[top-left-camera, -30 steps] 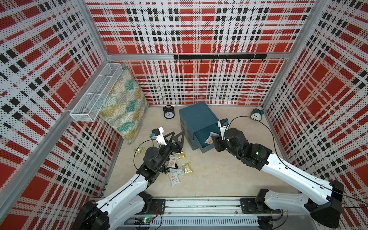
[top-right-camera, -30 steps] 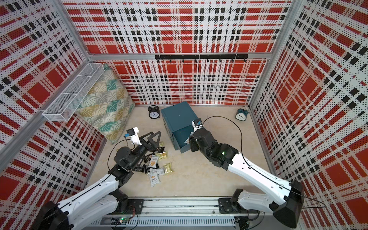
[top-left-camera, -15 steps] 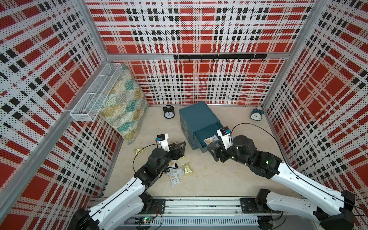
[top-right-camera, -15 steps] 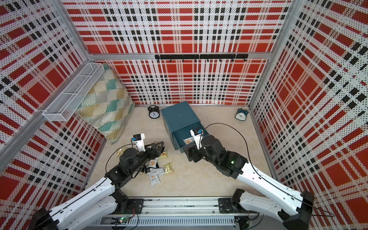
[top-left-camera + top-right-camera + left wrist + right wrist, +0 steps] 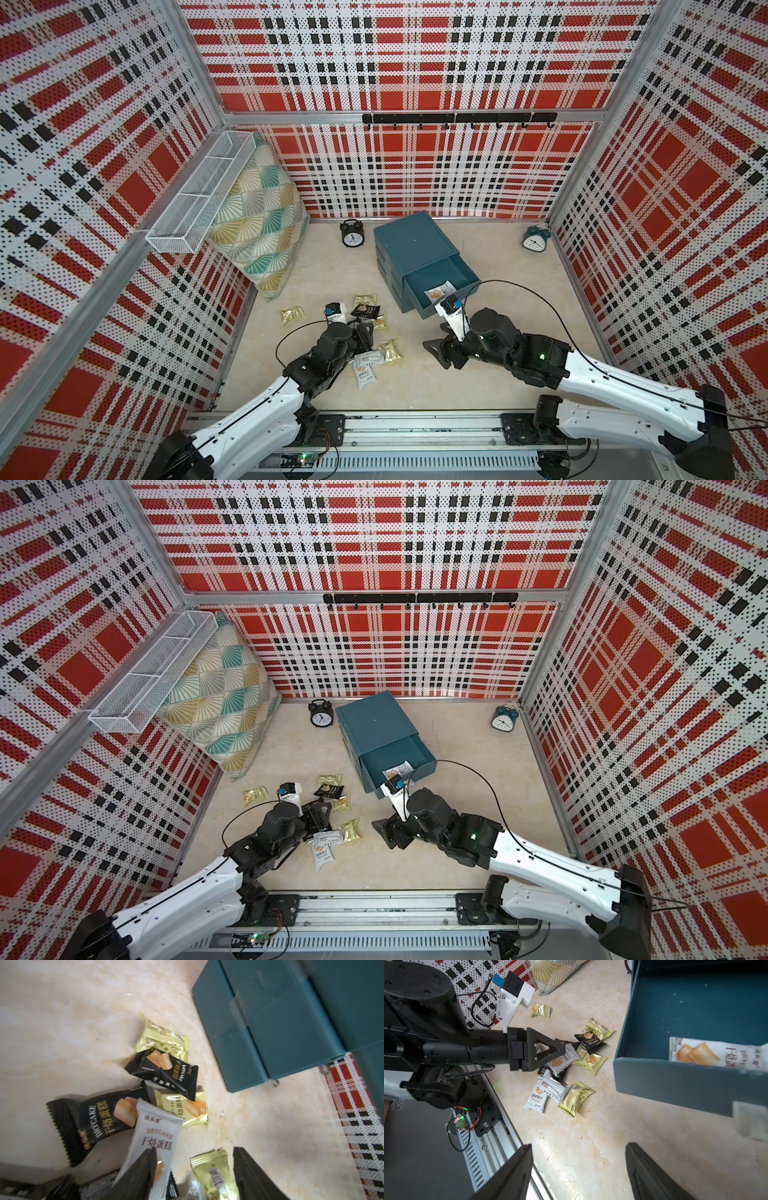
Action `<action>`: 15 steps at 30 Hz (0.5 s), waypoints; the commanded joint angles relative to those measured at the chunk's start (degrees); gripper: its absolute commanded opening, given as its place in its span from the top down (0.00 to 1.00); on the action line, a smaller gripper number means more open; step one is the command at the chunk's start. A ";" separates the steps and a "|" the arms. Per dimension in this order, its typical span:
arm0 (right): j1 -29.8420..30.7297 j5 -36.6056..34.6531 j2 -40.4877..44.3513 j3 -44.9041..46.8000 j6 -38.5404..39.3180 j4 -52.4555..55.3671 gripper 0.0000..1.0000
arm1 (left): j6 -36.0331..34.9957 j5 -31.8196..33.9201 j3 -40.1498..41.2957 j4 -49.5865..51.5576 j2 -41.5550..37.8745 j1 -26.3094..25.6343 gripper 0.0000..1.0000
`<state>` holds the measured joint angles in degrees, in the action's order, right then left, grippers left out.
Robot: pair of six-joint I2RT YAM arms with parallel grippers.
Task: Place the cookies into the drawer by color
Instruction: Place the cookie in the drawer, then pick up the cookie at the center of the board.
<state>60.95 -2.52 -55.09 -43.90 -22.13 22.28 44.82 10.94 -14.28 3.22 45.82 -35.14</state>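
Over the beige tabletop [image 5: 415,395] the right gripper [image 5: 579,1147], spread and empty, has left a white cookie [image 5: 708,1055] in the drawer [image 5: 675,1076]; the left gripper [image 5: 195,1150], narrowing but still apart, nears the remaining cookies [image 5: 158,1132].

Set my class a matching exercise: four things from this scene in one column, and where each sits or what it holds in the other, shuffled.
1. black clock
2. teal clock
3. pillow
4. open drawer

a. holds one white packet
b. propped under the basket
c. back right corner
d. just left of the cabinet

Pairs: 1-d, 2-c, 3-b, 4-a
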 commanded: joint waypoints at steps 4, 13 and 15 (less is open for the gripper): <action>0.58 1.72 -1.36 1.81 -0.97 -3.80 0.23 | -1.55 4.00 -1.30 1.25 4.42 2.94 0.32; 1.23 2.51 -3.27 4.27 -2.50 -7.06 0.23 | -4.73 9.85 -7.73 4.46 17.46 -1.62 0.38; 1.38 2.54 -3.85 4.35 -2.69 -7.25 0.24 | -4.72 11.52 -8.97 5.01 19.91 -2.41 0.38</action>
<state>61.78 -0.60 -58.30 -39.94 -23.90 17.21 41.45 18.24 -20.97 6.24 63.75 -36.49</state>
